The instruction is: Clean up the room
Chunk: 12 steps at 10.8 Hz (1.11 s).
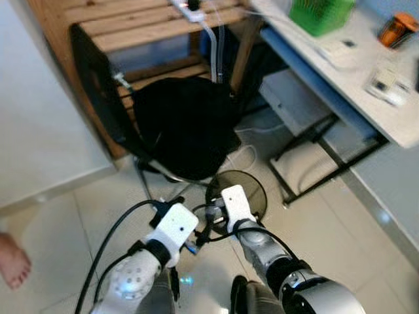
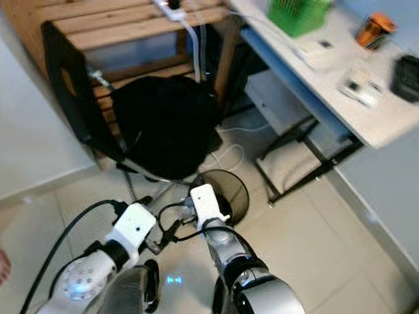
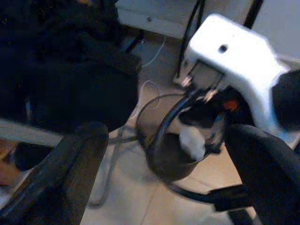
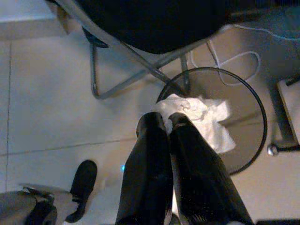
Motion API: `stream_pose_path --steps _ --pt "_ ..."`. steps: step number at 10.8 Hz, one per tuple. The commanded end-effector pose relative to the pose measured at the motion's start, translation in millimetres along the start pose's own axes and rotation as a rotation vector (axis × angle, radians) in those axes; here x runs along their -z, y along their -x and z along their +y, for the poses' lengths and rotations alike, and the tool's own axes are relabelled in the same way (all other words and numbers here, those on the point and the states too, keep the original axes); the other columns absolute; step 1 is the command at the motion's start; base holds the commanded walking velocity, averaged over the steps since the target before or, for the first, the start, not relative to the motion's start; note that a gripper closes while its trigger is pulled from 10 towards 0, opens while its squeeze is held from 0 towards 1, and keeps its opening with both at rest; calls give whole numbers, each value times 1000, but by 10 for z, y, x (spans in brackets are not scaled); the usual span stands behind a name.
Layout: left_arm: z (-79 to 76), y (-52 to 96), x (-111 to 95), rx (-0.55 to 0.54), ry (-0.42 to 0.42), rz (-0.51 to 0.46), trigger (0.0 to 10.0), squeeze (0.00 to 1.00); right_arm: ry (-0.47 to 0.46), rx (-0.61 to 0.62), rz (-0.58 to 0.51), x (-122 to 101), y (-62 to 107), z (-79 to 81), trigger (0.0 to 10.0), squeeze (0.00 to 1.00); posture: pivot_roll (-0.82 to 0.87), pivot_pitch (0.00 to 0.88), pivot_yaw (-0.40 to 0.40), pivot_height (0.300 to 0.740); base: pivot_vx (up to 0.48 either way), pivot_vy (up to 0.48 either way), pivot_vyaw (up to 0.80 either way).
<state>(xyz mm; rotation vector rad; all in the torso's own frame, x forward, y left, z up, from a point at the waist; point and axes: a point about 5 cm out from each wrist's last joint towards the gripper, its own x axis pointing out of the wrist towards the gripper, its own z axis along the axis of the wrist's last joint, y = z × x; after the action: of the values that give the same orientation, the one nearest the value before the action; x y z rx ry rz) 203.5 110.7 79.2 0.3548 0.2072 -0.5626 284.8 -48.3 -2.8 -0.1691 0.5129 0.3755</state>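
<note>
A round dark mesh waste bin [image 1: 255,186] stands on the tiled floor in front of me, beside a black chair. My right gripper [image 4: 164,123] is shut on a crumpled white tissue [image 4: 206,119], which it holds just over the bin's rim [image 4: 257,101]. In the left wrist view my left gripper [image 3: 166,136] is open, its two fingers spread wide. Between them I see the bin [image 3: 161,161], the tissue [image 3: 192,140] and the white housing of my right wrist [image 3: 234,61]. In the eye views both wrists reach forward side by side, left [image 1: 173,226] and right [image 1: 236,206].
The black chair [image 1: 183,124] stands against a wooden slatted frame [image 1: 131,26]. A white desk [image 1: 366,72] at the right carries a green basket [image 1: 321,13] and small items. White cable [image 1: 247,156] lies on the floor by the bin. A person's bare foot [image 1: 12,261] is at the far left.
</note>
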Motion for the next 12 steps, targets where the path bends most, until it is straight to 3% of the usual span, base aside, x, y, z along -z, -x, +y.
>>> stream_pose_path --steps 1,6,9,12 --pt "-73 21 42 16 6 25 10000 0 -43 -102 6 -58 -3 455 10000 0 309 259 -81 726 0 0 0" --pt "-97 4 49 20 4 31 10000 0 -67 -144 3 -59 2 490 10000 0 302 261 -83 726 0 0 -800" --pt "-116 -3 50 20 -4 28 10000 0 -42 -160 1 -36 14 520 10000 0 300 265 -84 726 0 0 0" --pt "-78 -4 7 -16 35 -3 10000 0 -44 -165 6 -28 16 522 10000 0 296 268 -88 726 446 0 0"
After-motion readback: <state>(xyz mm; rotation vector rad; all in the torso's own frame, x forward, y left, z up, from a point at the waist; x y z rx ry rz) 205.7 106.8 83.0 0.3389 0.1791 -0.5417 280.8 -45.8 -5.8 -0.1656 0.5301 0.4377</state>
